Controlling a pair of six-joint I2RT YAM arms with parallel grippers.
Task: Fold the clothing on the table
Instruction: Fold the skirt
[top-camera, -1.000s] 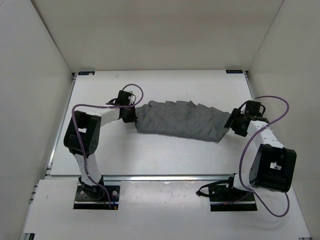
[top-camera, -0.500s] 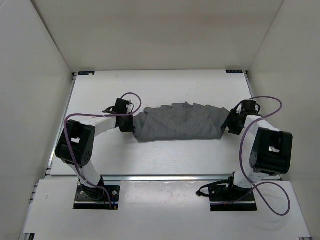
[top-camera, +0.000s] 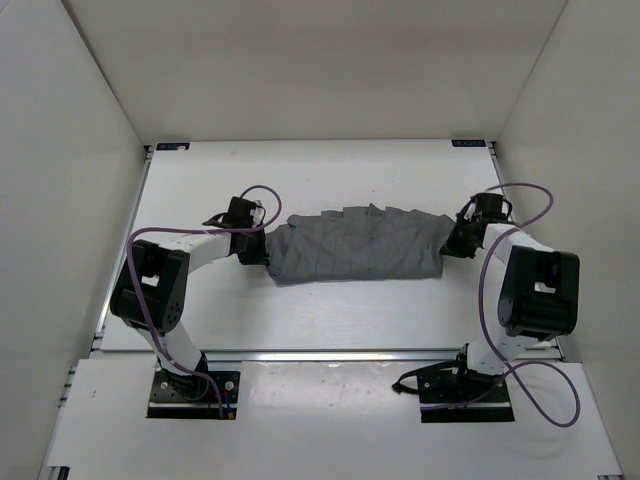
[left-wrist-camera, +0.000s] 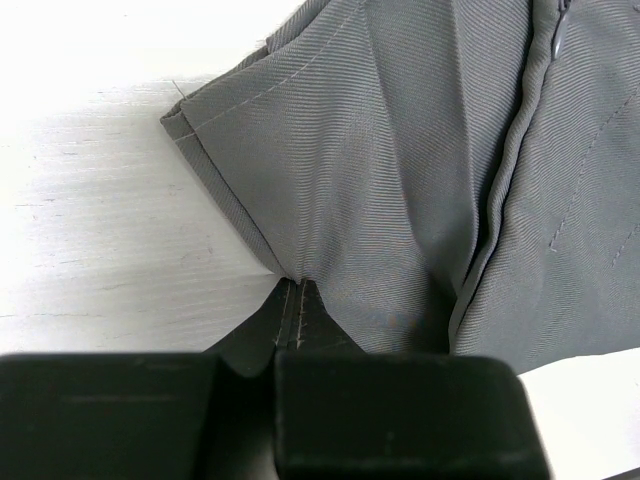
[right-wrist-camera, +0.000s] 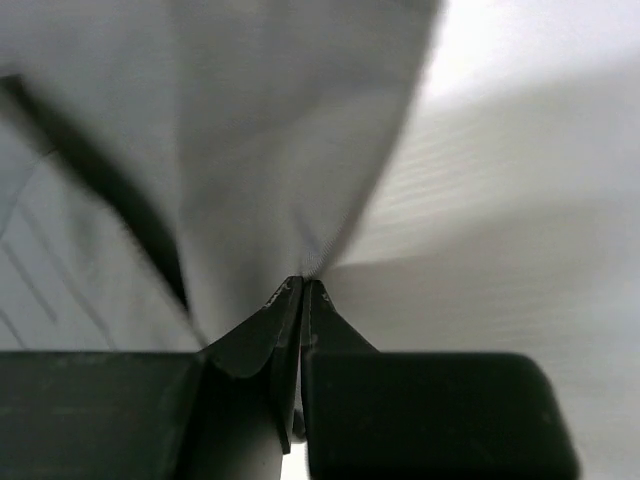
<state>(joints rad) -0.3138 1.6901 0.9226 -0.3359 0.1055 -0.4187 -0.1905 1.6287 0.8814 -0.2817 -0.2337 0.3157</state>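
Grey clothing (top-camera: 358, 247), v. creased (jagged far edge).

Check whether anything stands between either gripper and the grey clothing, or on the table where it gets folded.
Nothing visible does. The left gripper is shut on the clothing at its left end, the right gripper at its right end; the table shows no other object.

Plain white walls (top-camera: 320, 60) close in on three sides — back, left, right — matte and smooth under soft, even light.
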